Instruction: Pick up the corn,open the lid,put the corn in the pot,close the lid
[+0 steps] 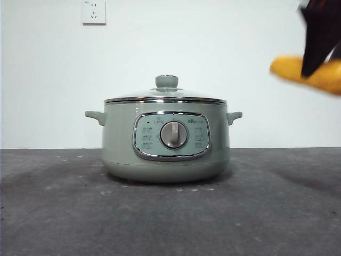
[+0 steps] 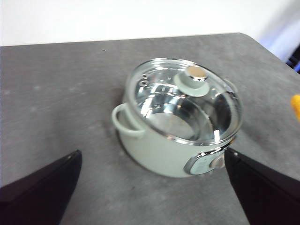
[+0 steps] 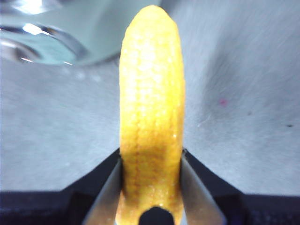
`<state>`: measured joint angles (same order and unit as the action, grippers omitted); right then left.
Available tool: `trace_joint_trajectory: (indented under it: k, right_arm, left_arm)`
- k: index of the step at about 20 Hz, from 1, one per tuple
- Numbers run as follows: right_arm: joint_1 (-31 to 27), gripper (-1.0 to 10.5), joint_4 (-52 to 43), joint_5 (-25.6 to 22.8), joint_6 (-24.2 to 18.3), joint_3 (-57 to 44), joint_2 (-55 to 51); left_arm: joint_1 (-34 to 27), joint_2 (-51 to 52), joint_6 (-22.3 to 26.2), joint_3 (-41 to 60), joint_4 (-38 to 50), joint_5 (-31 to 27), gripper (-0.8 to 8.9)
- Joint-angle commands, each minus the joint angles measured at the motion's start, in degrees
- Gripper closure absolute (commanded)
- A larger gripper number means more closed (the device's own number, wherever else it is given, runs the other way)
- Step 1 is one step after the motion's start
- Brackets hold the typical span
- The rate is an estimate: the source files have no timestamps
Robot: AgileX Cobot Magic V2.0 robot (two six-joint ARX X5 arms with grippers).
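Corn [image 3: 151,117] clamped lengthwise between right gripper [image 3: 151,187] jaws, held in air high beside pot [image 1: 166,141], clear of table [image 1: 53,213]. Lid [image 1: 166,96] seated on pot, so you can't drop corn yet. Left gripper [image 2: 150,187] spread wide, empty, higher than pot and off to its left; likely yours for green knob [image 2: 193,79].

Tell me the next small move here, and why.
Probably bring the left gripper, whose jaws are open, down onto the knob of the lid and lift it. The right gripper already holds the corn in the air beside the pot, but the lid sits shut on the rim, so the corn has no way in yet.
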<state>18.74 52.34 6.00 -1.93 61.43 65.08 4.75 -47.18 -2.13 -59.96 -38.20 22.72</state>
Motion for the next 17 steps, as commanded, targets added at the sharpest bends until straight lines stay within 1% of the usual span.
trace_joint_trajectory:
  k: [1,5,7,10,13,17]
  right_arm:
    - [0.1,9.6,1.5,0.0,0.5,0.1,-5.4]
    - [0.1,9.6,5.2,0.0,1.9,0.1,-12.6]
    - [0.1,9.6,7.5,0.0,1.9,0.1,-14.8]
    - [0.1,9.6,9.6,0.2,2.6,0.1,-17.0]
    - [0.1,9.6,9.8,2.3,3.5,0.1,-18.3]
    - [0.1,9.6,10.1,3.0,4.4,0.1,-18.7]
  left_arm:
    - [3.3,-6.4,0.6,-4.2,1.5,0.2,2.48]
    - [9.8,-20.2,2.4,-14.3,2.9,-1.0,2.48]
    - [13.0,-27.0,3.1,-19.1,4.0,-3.3,2.48]
    - [16.6,-37.5,5.9,-27.2,4.1,-6.2,2.48]
    - [19.5,-46.4,7.7,-34.1,4.1,-9.2,2.48]
    - [21.4,-55.0,8.4,-38.9,5.1,-9.5,2.48]
